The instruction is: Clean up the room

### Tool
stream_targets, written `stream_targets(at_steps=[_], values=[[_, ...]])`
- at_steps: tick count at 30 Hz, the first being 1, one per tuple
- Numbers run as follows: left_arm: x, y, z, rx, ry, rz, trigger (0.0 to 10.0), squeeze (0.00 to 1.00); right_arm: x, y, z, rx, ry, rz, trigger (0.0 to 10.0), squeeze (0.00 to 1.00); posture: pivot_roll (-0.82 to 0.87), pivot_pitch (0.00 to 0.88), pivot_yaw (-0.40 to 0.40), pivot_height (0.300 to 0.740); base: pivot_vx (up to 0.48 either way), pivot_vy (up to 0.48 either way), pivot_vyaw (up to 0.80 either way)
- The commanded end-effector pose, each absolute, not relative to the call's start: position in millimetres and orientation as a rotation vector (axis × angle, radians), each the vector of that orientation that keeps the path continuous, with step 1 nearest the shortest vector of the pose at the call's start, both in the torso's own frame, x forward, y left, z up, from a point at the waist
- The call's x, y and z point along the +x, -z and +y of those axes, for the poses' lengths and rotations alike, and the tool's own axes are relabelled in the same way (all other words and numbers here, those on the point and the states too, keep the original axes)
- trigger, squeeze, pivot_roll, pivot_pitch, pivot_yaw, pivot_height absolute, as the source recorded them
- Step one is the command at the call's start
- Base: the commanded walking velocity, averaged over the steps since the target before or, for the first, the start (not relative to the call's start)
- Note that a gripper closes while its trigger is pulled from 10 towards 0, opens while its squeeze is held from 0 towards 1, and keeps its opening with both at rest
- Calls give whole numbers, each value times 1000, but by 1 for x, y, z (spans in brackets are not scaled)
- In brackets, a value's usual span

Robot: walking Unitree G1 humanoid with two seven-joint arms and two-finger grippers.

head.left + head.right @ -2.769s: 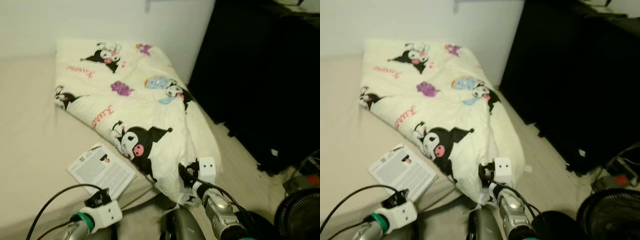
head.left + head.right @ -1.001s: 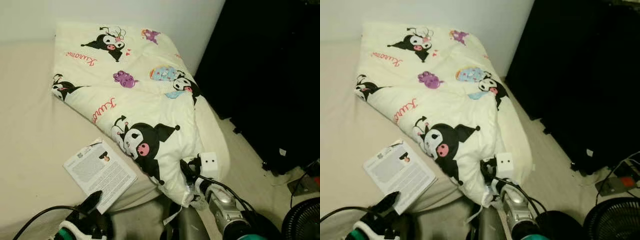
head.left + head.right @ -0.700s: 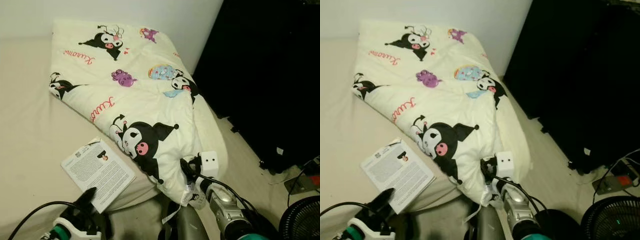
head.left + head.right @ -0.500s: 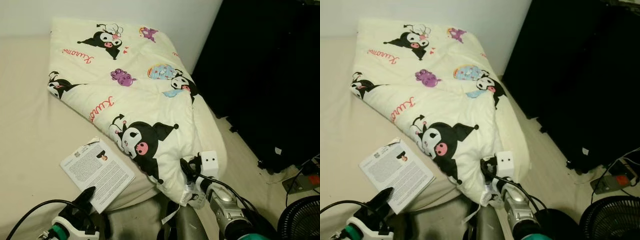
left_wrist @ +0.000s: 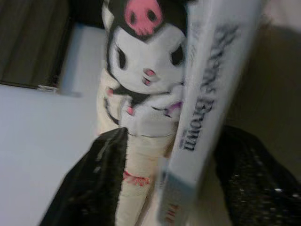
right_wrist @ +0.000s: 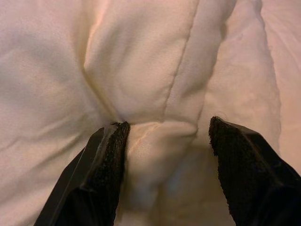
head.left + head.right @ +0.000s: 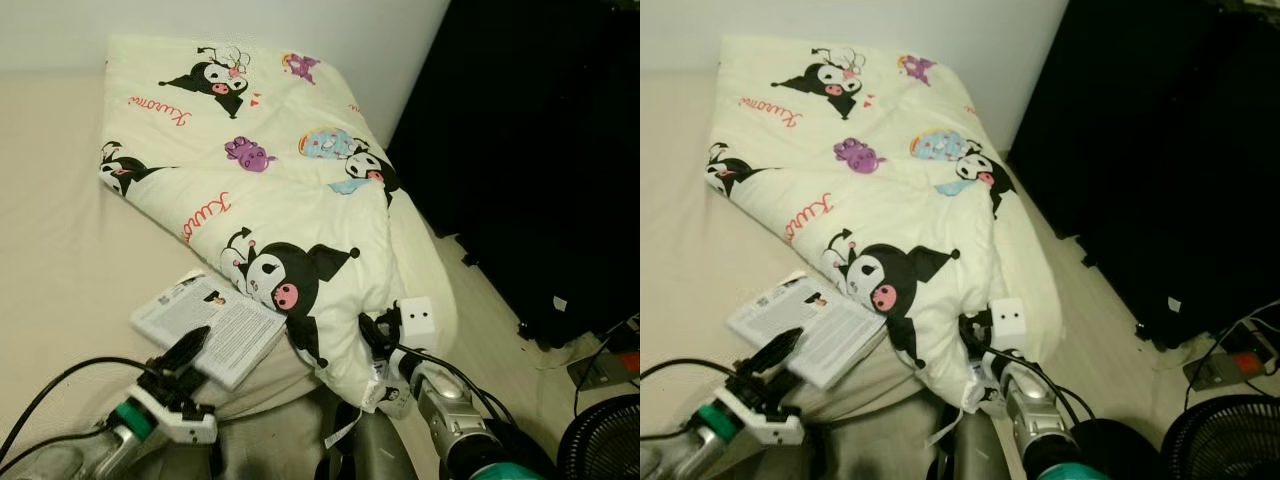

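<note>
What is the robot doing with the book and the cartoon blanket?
The left tool has the book between its fingers at the near edge of the bed, one end lifted. The right tool is pressed into a fold of the cartoon blanket at the bed's corner, fingers apart around it.

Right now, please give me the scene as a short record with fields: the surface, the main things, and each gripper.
surface: beige bed
blanket: cream cartoon-print comforter, folded, corner hanging over the bed edge
book: white book, near edge tilted up off the bed
left gripper: at the book's near edge, fingers on either side of it
right gripper: open, fingers either side of a comforter fold
floor, right side: black fan
</note>
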State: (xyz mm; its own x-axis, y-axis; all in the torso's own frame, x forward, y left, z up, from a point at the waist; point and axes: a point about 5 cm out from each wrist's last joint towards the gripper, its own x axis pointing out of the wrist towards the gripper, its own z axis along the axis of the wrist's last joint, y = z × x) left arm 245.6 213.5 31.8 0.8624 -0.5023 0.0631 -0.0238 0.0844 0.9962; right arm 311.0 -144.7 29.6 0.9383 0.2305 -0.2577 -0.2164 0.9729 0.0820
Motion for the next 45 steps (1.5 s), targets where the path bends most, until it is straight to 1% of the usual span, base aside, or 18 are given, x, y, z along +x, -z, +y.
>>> stream_targets(at_steps=[1,8,9,10,11,12,13,24,29,33,34,35,37,38,39,40,41,45], values=[[242,-23,217,1452,407,-379,0,0,307,-23,-144,59,-219,302,10000,0,83,96,-82,587,0,0,0],[250,-18,223,1473,353,-266,0,0,305,-21,-146,64,-210,304,10000,0,75,109,-80,587,0,0,0],[255,-19,224,1489,329,-249,8431,0,304,-20,-146,63,-209,307,10000,0,75,109,-80,587,0,0,0],[258,-21,225,1499,315,-241,9843,0,303,-20,-147,62,-208,308,10000,0,73,114,-82,587,0,0,0],[258,-21,225,1499,315,-241,9843,0,303,-20,-147,62,-208,308,10000,0,73,114,-82,587,0,0,0],[261,-23,226,1508,305,-236,5765,0,303,-20,-147,61,-209,309,10000,0,73,114,-82,587,0,0,0],[266,-27,227,1510,293,-244,0,0,303,-20,-146,61,-209,309,10000,0,73,114,-82,587,0,0,0],[291,-52,232,1516,245,-294,0,0,305,-21,-142,64,-214,307,10000,0,75,110,-78,587,0,0,0],[293,-54,231,1502,244,-292,0,0,306,-22,-141,68,-213,304,10000,0,79,106,-75,587,0,0,0],[291,-57,225,1429,199,-324,0,0,309,-27,-140,85,-207,274,10000,0,78,100,-62,587,0,0,0],[290,-62,223,1361,131,-333,1529,0,311,-33,-140,92,-216,238,10000,0,75,99,-55,587,0,0,0],[288,-69,222,1281,46,-335,10000,0,313,-42,-140,101,-230,189,10000,0,74,99,-51,587,0,0,0],[288,-69,222,1281,46,-335,10000,0,313,-42,-140,101,-230,189,10000,0,74,99,-51,587,0,0,0],[280,-88,223,1160,-97,-354,10000,0,313,-59,-143,127,-269,93,10000,0,80,93,-42,587,0,0,0],[275,-104,225,1117,-170,-384,10000,0,312,-71,-145,145,-291,41,10000,0,89,90,-41,587,0,0,0],[275,-104,225,1117,-170,-384,10000,0,312,-71,-145,145,-291,41,10000,0,89,90,-41,587,0,0,0],[269,-130,232,1075,-291,-431,10000,0,311,-92,-147,183,-321,-43,10000,0,103,89,-43,587,0,0,0],[270,-154,245,1068,-401,-478,10000,0,315,-114,-148,237,-317,-122,10000,0,121,86,-50,587,0,0,0]])
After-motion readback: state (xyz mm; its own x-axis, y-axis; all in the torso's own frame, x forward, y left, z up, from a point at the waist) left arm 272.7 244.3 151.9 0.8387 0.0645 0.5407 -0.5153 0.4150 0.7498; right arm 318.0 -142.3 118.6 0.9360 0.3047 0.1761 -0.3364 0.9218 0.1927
